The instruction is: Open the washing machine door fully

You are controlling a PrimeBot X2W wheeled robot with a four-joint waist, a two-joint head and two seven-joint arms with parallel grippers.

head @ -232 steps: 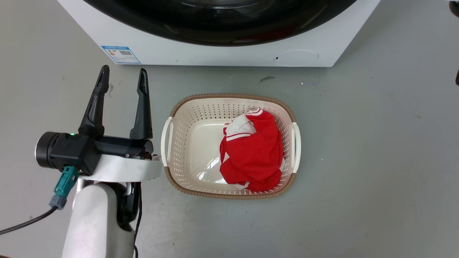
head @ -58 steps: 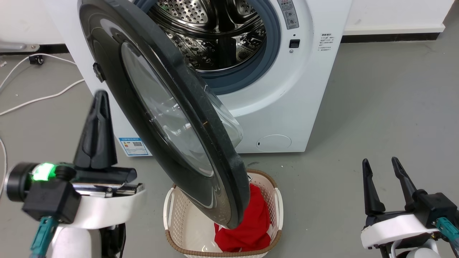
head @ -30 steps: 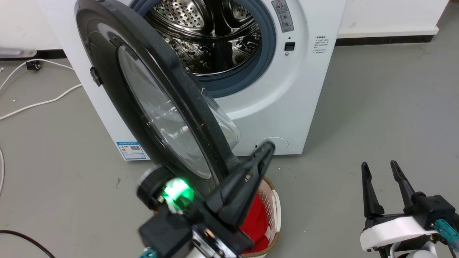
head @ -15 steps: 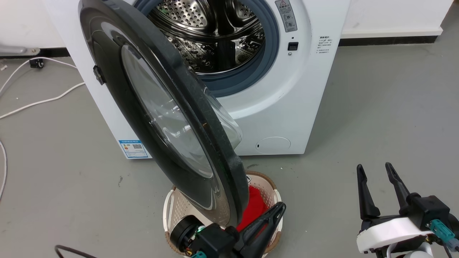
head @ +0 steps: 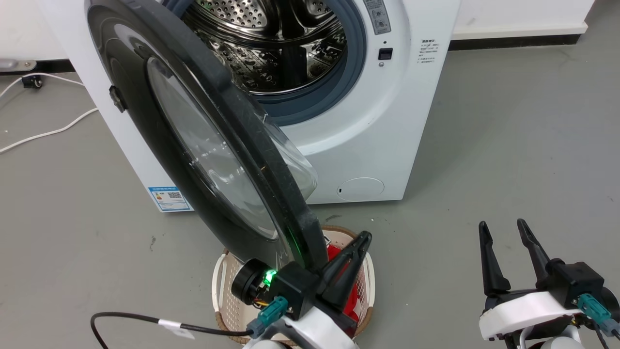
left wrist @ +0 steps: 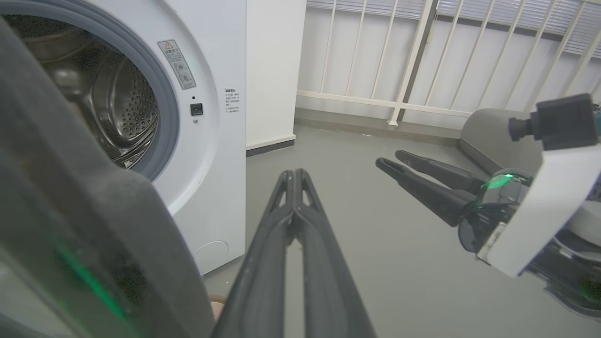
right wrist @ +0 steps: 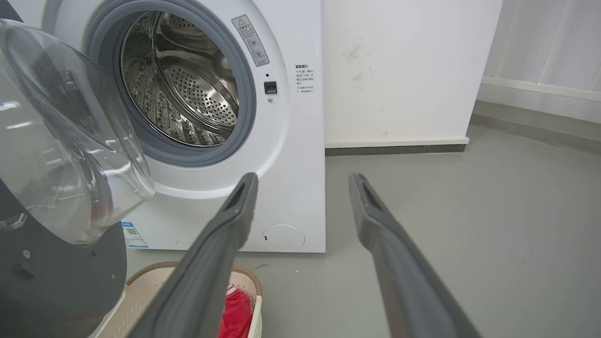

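The washing machine door point(head: 203, 145) stands partly swung out from the washing machine point(head: 392, 121), running from the upper left of the head view down to bottom centre, with the steel drum point(head: 271, 48) exposed behind it. The left pincer point(head: 364, 237) sits at bottom centre, just beside the door's lower rim, its fingers pressed together on nothing. The right pincer point(head: 502, 227) rests at lower right, fingers spread and empty. A beige basket point(head: 217, 286) holding red cloth point(right wrist: 235, 314) lies under the door's lower edge.
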